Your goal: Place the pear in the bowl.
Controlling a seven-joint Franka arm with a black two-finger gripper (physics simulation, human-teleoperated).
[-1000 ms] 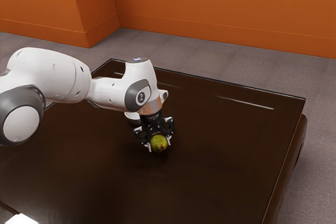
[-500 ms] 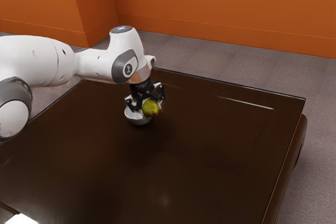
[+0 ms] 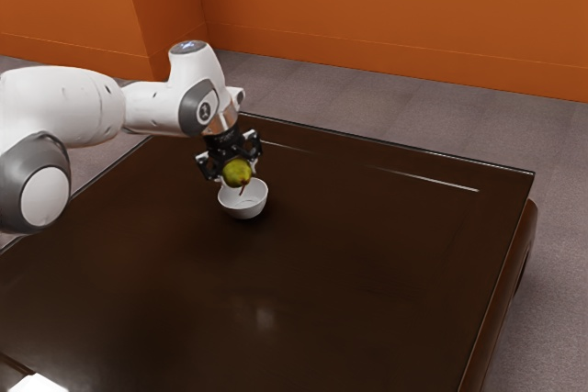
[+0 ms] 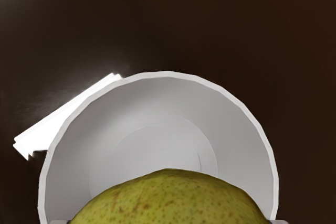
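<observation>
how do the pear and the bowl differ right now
The pear is speckled yellow-green; the bowl is plain white.
The pear is held aloft in the gripper, stem down; the bowl stands upright on the table.
The pear is narrower than the bowl.
Both have rounded outlines.

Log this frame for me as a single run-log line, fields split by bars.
pear: gripped by pincer | location: above bowl | bowl: upright on table | placement: not yet done
</observation>
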